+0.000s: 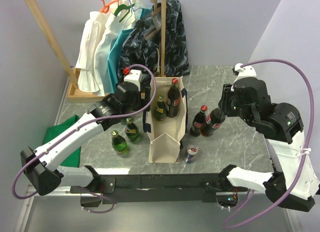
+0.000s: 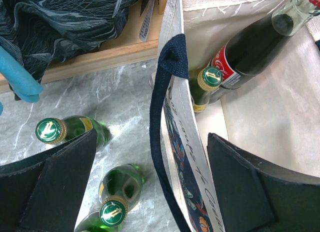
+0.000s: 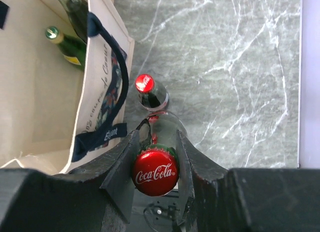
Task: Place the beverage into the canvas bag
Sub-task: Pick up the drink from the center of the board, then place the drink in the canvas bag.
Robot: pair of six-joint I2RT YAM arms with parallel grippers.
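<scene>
The cream canvas bag (image 1: 165, 140) with navy handles stands open mid-table. It holds a green bottle (image 1: 160, 108) and a cola bottle (image 1: 173, 98). My right gripper (image 1: 223, 106) is shut on the neck of a red-capped cola bottle (image 1: 214, 123), tilted, just right of the bag. In the right wrist view its fingers (image 3: 121, 169) clamp just under the cap (image 3: 155, 173). My left gripper (image 1: 141, 94) is open at the bag's left edge. In the left wrist view it (image 2: 152, 187) straddles the bag's wall (image 2: 187, 157) and navy handle (image 2: 159, 142) without pinching them.
A second cola bottle (image 1: 199, 121) stands beside the held one. A can (image 1: 191, 153) stands at the bag's front right. Three green bottles (image 1: 132, 130) (image 1: 119, 142) stand left of the bag. A wooden rack with hanging clothes (image 1: 130, 37) is behind it. A green cloth (image 1: 62, 134) lies far left.
</scene>
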